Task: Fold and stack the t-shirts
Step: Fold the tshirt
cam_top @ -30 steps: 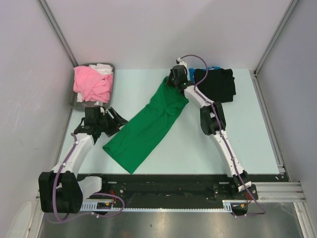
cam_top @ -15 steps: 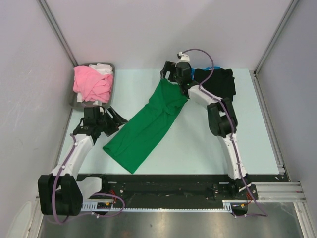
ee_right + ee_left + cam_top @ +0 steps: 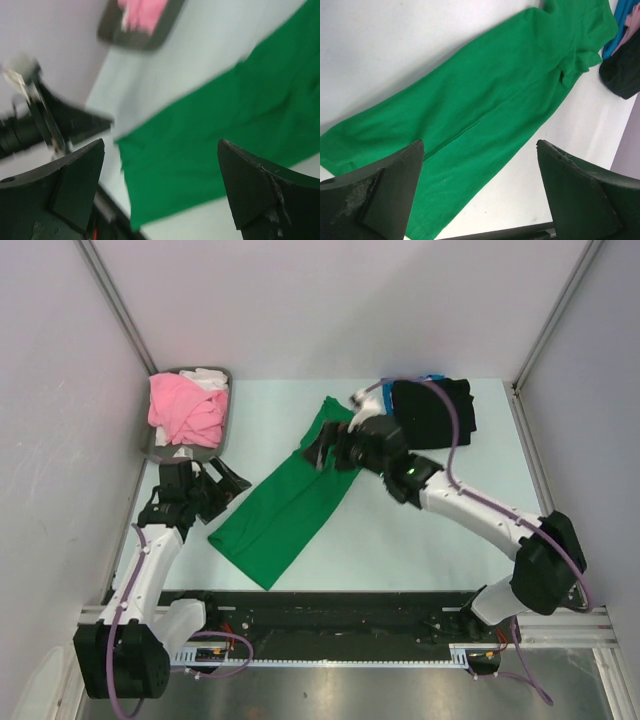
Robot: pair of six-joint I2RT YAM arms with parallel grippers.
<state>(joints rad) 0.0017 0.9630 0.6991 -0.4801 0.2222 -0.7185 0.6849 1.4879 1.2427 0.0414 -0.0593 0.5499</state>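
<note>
We judge the green t-shirt (image 3: 290,505) half folded, a strip on the surface (image 3: 420,552). Left fingers (image 3: 385,195) and right fingers (image 3: 65,185) gape empty; next, we pinch its ends.

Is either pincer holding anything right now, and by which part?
Nothing is held: the left pincer and right pincer are both open, with the green t-shirt lying loose on the table.
</note>
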